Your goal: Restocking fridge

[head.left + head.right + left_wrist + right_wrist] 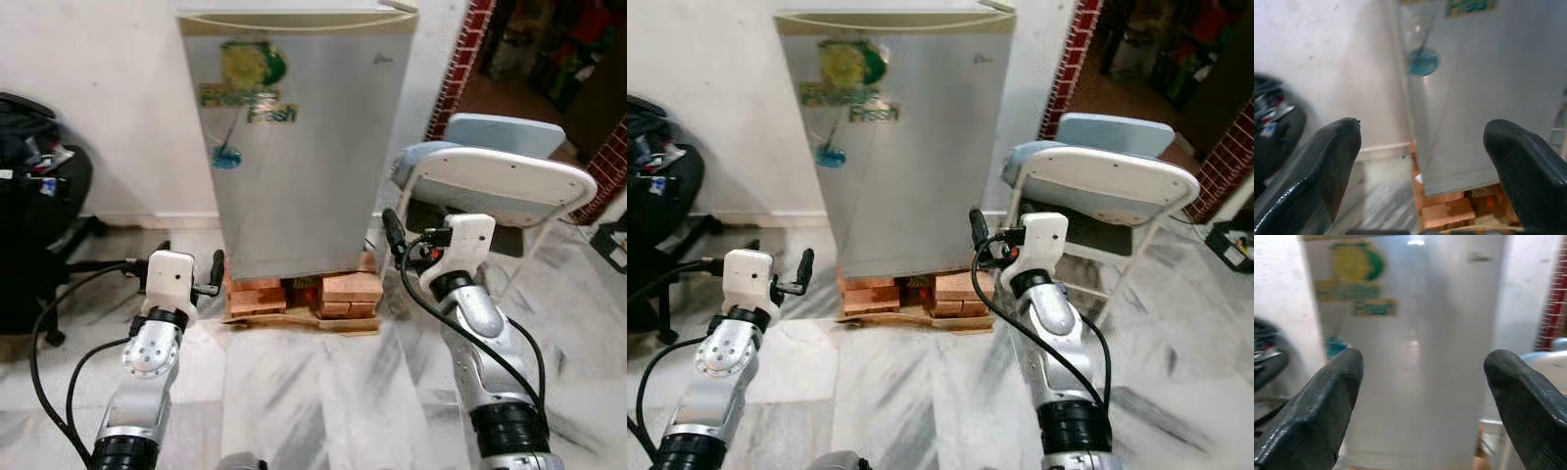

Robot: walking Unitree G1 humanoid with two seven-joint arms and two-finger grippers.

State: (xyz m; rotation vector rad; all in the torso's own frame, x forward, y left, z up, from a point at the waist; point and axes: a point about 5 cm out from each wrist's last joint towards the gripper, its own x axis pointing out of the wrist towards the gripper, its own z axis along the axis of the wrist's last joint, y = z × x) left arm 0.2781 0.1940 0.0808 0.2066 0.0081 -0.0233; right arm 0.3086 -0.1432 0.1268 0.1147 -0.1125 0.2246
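One fridge stands ahead against the far wall, door closed, raised on bricks. I judge it heavy and rigid, its steel door slippery; grip the door's free edge, which side I cannot tell. One folding chair stands right of it. Two grippers, left and right, fingers apart, empty.

Right end effector spread wide, facing closed fridge
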